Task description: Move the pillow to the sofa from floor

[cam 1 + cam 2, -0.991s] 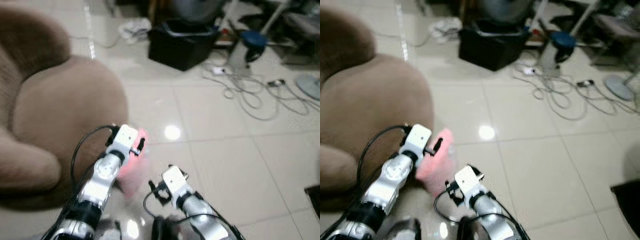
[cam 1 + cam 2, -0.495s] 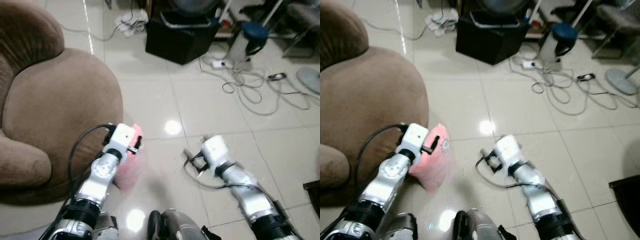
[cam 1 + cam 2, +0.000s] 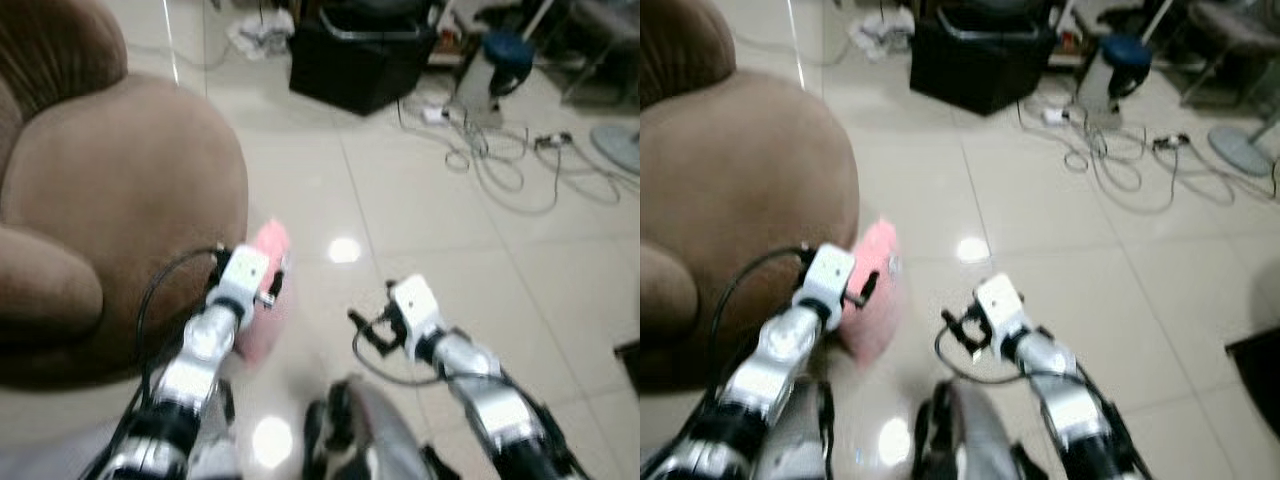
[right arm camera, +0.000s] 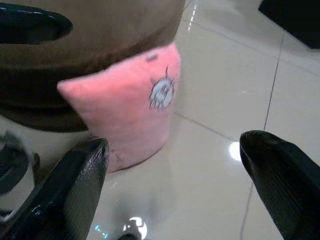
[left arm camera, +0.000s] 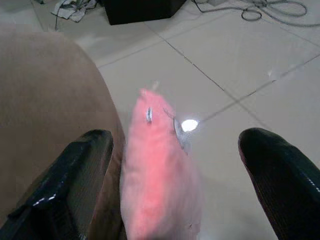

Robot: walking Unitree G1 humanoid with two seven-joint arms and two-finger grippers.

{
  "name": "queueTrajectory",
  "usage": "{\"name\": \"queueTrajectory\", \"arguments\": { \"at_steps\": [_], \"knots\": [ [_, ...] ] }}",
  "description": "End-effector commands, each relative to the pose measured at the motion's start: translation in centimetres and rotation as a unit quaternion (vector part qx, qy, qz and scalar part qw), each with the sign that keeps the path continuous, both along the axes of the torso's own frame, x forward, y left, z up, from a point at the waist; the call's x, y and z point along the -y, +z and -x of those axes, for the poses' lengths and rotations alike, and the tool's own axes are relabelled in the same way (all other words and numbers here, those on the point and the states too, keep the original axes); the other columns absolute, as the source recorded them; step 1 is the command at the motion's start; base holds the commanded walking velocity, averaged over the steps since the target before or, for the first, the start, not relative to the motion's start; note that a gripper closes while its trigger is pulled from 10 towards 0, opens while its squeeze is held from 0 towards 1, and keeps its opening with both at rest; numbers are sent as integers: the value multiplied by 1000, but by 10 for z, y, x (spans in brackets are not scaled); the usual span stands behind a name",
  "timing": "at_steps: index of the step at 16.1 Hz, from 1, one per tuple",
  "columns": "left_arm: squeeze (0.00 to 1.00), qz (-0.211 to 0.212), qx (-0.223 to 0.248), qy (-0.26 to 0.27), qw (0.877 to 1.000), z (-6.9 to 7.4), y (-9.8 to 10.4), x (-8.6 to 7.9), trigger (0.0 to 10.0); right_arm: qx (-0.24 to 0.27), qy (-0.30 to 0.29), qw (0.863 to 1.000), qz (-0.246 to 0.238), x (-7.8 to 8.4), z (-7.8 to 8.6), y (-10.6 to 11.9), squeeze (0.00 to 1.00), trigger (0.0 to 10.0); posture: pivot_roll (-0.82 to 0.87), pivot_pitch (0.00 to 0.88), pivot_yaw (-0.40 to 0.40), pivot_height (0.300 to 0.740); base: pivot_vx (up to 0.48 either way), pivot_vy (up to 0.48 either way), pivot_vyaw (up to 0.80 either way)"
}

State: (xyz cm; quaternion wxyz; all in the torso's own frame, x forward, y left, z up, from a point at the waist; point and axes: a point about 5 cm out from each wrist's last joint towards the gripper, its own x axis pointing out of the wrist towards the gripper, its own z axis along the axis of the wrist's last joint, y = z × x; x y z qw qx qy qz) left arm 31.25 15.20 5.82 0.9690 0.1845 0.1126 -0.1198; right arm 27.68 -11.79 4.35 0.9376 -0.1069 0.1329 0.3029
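A pink pillow (image 3: 265, 285) with a small grey emblem stands on its edge on the tiled floor, leaning against the base of the brown sofa (image 3: 110, 190). My left arm (image 3: 215, 330) reaches down right beside it. Seen along the left wrist, the left gripper (image 5: 175, 136) is open and wide, with the pillow (image 5: 160, 170) between and just beyond its fingers. My right arm (image 3: 450, 355) is out to the pillow's right. The right gripper (image 4: 175, 142) is open and faces the pillow's flat side (image 4: 125, 115) from a short way off, not touching it.
A black box (image 3: 360, 55) stands on the floor ahead, with a white cloth (image 3: 262, 35) to its left. Loose cables (image 3: 500, 165) sprawl over the tiles at the right, near a blue object (image 3: 505, 50) and a round grey base (image 3: 615, 145).
My right arm has swung out from beside the left arm to the right of the pillow. The left arm has stayed at the pillow. The camera has shifted a little.
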Motion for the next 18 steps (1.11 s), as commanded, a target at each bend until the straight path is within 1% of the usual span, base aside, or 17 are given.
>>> {"name": "queueTrajectory", "arguments": {
  "at_steps": [1, 2, 3, 4, 5, 7, 8, 9, 10, 11, 12, 14, 15, 16, 17, 18],
  "knots": [
    [0, 16, -16, 14, 1000, 2, -5, -1, 10000, -10, -29, 1000, -5, 12, 3, -4, 0, 10000, -28, 216, -203, 580, 0, 0, 0],
    [0, 35, -24, 27, 999, 6, -8, -11, 10000, -4, -36, 999, -3, 15, 4, -3, 0, 10000, -30, 212, -199, 580, 0, 0, 0],
    [0, 50, -31, 34, 998, 14, -12, -20, 10000, -1, -39, 999, -4, 17, 7, -2, 0, 10000, -34, 212, -196, 580, 0, 0, 0],
    [0, 62, -44, 35, 996, 27, -18, -32, 10000, -5, -37, 999, 3, 22, 12, -4, 0, 10000, -34, 212, -192, 580, 0, 0, 0],
    [0, 101, -50, 55, 992, 37, -18, -46, 10000, -20, -40, 999, 13, 32, 21, -11, 0, 10000, -29, 212, -190, 580, 0, 0, 0],
    [0, 162, -40, 75, 983, 42, -8, -49, 10000, -29, -45, 998, 18, 41, 33, -17, 0, 10000, -18, 215, -183, 580, 0, 0, 0],
    [0, 185, -35, 81, 979, 45, -5, -49, 10000, -29, -47, 998, 17, 42, 36, -17, 0, 10000, -16, 217, -178, 580, 0, 0, 0],
    [0, 225, -40, 99, 968, 57, -5, -47, 10000, -29, -55, 998, 14, 47, 42, -17, 0, 10000, -11, 220, -175, 580, 0, 0, 0],
    [0, 230, -41, 102, 967, 61, -5, -47, 10000, -29, -59, 998, 11, 48, 43, -17, 0, 10000, -9, 223, -174, 580, 0, 0, 0],
    [0, 237, -27, 102, 966, 74, -3, -42, 10000, -13, -66, 998, -2, 48, 46, -12, 0, 10000, -8, 225, -169, 580, 0, 0, 0],
    [0, 237, -22, 103, 966, 76, -1, -42, 10000, -8, -67, 998, -4, 48, 47, -11, 0, 10000, -8, 226, -168, 580, 0, 0, 0],
    [0, 214, 6, 99, 972, 90, 5, -41, 10000, 8, -66, 998, -4, 49, 55, -9, 0, 10000, -2, 227, -167, 580, 0, 0, 0],
    [0, 206, 20, 116, 971, 92, 5, -44, 10000, 18, -71, 997, -3, 49, 54, -9, 0, 10000, 18, 228, -174, 580, 0, 0, 0],
    [0, 192, 29, 127, 973, 90, 4, -47, 10000, 24, -73, 997, -7, 43, 47, -9, 0, 10000, 40, 230, -180, 580, 0, 0, 0],
    [0, 158, 43, 122, 979, 83, 7, -50, 10000, 31, -51, 998, -16, 23, 29, -6, 0, 10000, 112, 238, -196, 580, 0, 0, 0],
    [0, 153, 47, 123, 979, 81, 10, -52, 10000, 33, -41, 998, -18, 16, 24, -4, 0, 10000, 126, 242, -195, 580, 0, 0, 0]
  ]
}}
